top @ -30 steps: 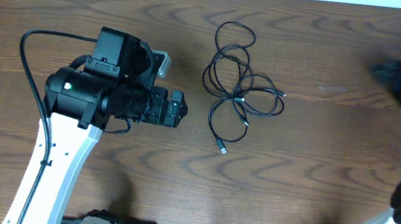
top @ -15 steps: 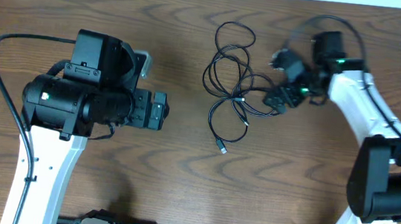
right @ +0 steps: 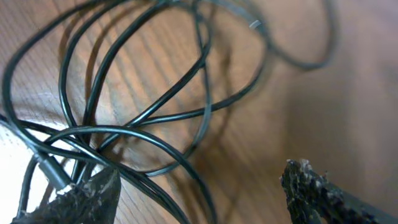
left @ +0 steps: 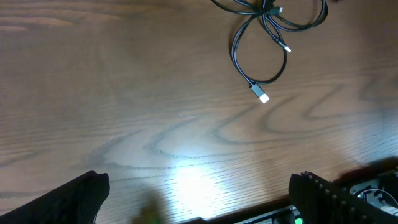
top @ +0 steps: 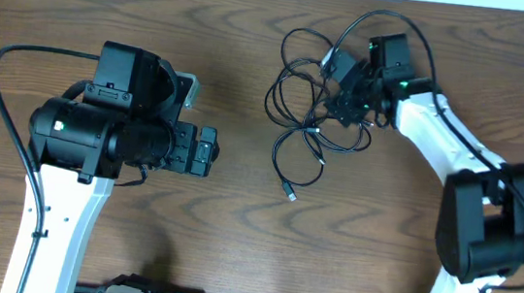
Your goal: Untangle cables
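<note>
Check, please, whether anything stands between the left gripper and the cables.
Nothing visible does. The left gripper is open and apart from the cables, and only bare table lies between them. The right gripper is at the other side of the tangle, not in that path.

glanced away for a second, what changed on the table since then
The right gripper swung in from the right edge of the table onto the cables, jaws apart over the strands, nothing gripped yet. The left gripper backed slightly left, open. The cables lie as before.
</note>
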{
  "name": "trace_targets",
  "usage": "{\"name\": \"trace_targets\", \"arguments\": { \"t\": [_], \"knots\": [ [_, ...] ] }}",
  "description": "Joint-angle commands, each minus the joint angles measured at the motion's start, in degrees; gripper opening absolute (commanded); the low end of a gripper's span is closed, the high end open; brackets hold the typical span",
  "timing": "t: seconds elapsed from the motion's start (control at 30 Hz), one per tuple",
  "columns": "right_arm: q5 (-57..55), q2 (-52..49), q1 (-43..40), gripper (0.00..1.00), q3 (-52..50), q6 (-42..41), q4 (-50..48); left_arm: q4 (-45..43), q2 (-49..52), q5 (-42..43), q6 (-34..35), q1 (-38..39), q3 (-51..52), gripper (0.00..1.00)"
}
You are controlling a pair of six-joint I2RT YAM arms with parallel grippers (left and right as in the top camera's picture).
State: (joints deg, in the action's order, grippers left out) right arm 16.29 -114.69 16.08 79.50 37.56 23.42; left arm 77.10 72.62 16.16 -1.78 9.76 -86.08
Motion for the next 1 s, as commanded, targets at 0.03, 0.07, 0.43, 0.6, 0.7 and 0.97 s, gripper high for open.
{"name": "trace_targets", "arguments": {
  "t": [0.03, 0.07, 0.43, 0.6, 0.7, 0.97],
  "knots": [
    [1.3, -3.9, 0.5, 0.8, 0.5, -3.0, 0.2, 0.2, -0.3, -0.4, -1.0, -0.3, -1.1, 0.98],
    [1.2, -4.5, 0.5, 0.79, 0.5, -3.3, 0.2, 0.2, -0.3, -0.4, -1.0, -0.3, -1.1, 0.98],
    [2.1, 0.2, 0.5, 0.01, 1.5, -18.3, 0.3, -1.3, -0.3, -0.4, -1.0, -0.3, -1.0, 0.98],
    [1.4, 12.3, 0.1, 0.01, 1.5, -19.6, -1.9, -2.8, -0.3, -0.4, -1.0, -0.3, -1.0, 0.98],
    [0.0, 19.6, 0.0, 0.01, 1.5, -19.6, -1.5, -3.7, -0.3, -0.4, -1.0, -0.3, -1.0, 0.98],
    [-0.1, 39.8, 0.0, 0.01, 1.5, -21.3, 1.3, -9.0, 1.4, -0.2, -1.0, -0.3, 1.6, 0.48]
  ]
}}
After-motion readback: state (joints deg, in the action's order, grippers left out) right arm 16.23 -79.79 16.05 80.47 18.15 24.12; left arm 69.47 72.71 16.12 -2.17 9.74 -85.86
